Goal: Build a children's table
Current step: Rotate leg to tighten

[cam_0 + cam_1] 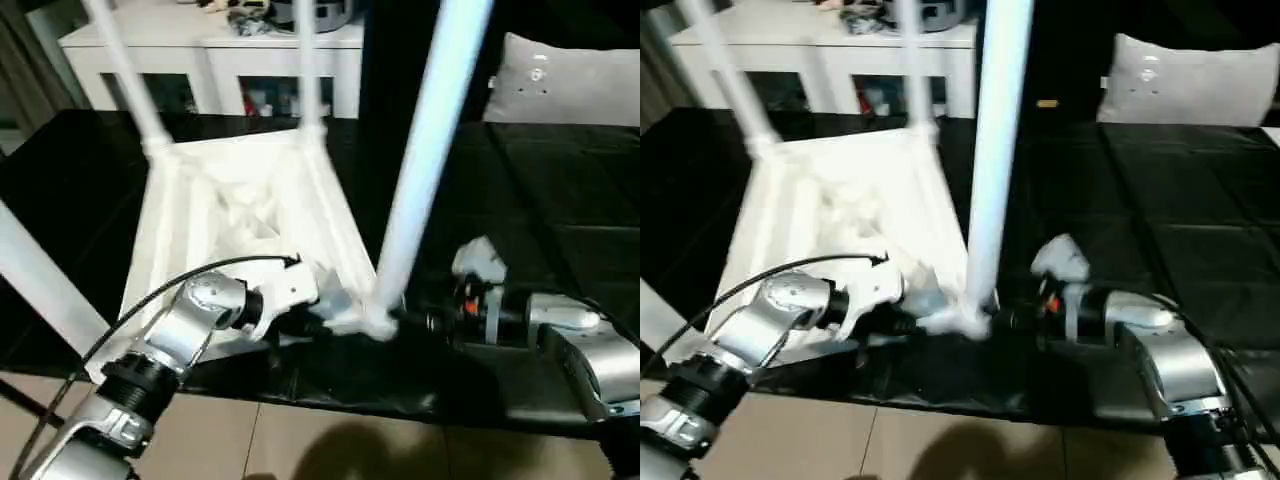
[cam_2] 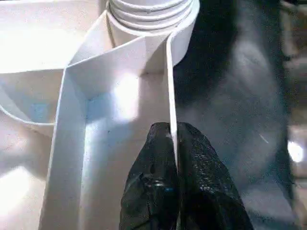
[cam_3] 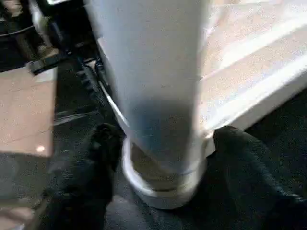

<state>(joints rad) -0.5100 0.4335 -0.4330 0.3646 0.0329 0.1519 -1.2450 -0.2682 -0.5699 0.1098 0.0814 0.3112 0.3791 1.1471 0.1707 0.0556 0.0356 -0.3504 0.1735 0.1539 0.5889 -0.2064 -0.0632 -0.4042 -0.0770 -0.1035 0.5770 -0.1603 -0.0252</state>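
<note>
Black padded covering is spread over the bench (image 1: 560, 260) on which the work is laid, with pale floor tiles seen at the near edge and a white low cabinet (image 1: 210, 60) standing behind. On this dark surface the children's table (image 1: 250, 220) is placed upside down, its ribbed underside turned up and its legs pointing upward. Two far legs and one at the left edge are seen fitted in their corner sockets. The near right leg (image 1: 420, 170) is stood in its corner socket, rising out of the top of the picture.

The left gripper (image 2: 173, 143) is held at the near edge of the top, its jaws pressed together on a thin white rim wall just beside the threaded base of the leg, so the top is steadied. The right gripper (image 3: 160, 158) is brought level to the foot of the same leg from the other side; its jaws are spread, one finger on each side of the leg's collar, and no firm grip on it is made out.

The step in hand is judged to be the screwing-in of the last leg, so the assembly appears nearly complete. For the next move, the spread jaws would need to be closed on the leg and a further turn given while the rim is kept pinched, until the collar is seated flush. After that, the table would need to be turned onto its legs.
</note>
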